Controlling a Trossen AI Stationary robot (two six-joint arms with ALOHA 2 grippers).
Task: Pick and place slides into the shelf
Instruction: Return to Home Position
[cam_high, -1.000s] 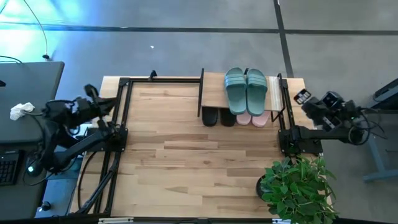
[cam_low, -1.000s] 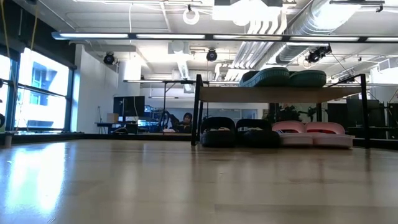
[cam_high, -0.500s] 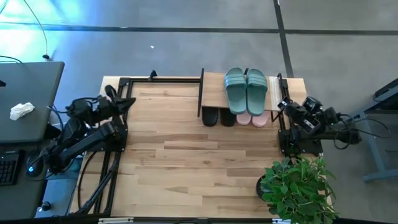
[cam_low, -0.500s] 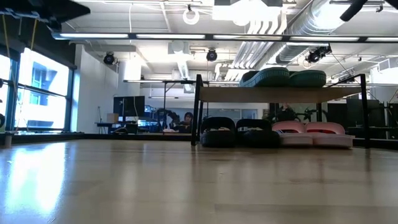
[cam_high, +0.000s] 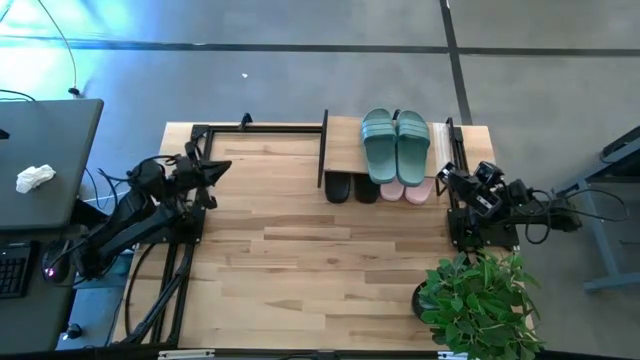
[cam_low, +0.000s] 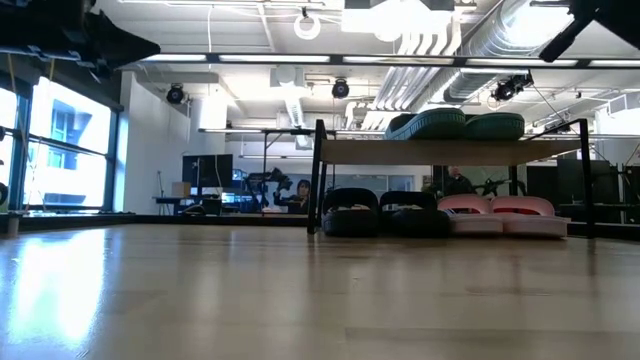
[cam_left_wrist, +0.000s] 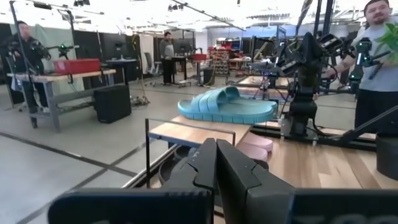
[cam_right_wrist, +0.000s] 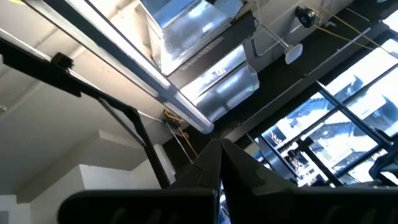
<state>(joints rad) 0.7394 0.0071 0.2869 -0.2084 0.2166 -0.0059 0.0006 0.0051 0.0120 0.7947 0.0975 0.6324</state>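
Slides: all six are at the shelf (cam_high: 343, 150). The sage-green pair (cam_high: 395, 145) lies side by side on the top board. The black pair (cam_high: 350, 188) and the pink pair (cam_high: 405, 190) sit under it, black on the left and pink on the right in the high view, the pairs just beside each other.
Shelf place: at the far edge of the table (cam_high: 320, 250), right of the middle, on thin black posts.
Left tool: (cam_high: 218, 167) clenched on nothing, its fingers (cam_left_wrist: 202, 168) pressed flat together. It hangs over the table's left edge near the far corner, well apart from the shelf and facing it.
Right tool: (cam_high: 445, 173) also clenched and empty, fingers (cam_right_wrist: 205, 168) touching. It is just beside the shelf's right end and tilted up toward the ceiling ducts.
In the way: the right arm's base and a black frame post crowd the shelf's right end. A potted plant (cam_high: 475, 295) fills the near right corner. Black frame rails run along the left edge.
Open room: bare wood spans the table from the shelf's front to the near edge, and between the two arms.
Beyond the table: a dark side table (cam_high: 60, 130) with a white cloth (cam_high: 35, 178) stands to the left. A person (cam_left_wrist: 376, 62) stands behind the right arm, with others farther back in the room.
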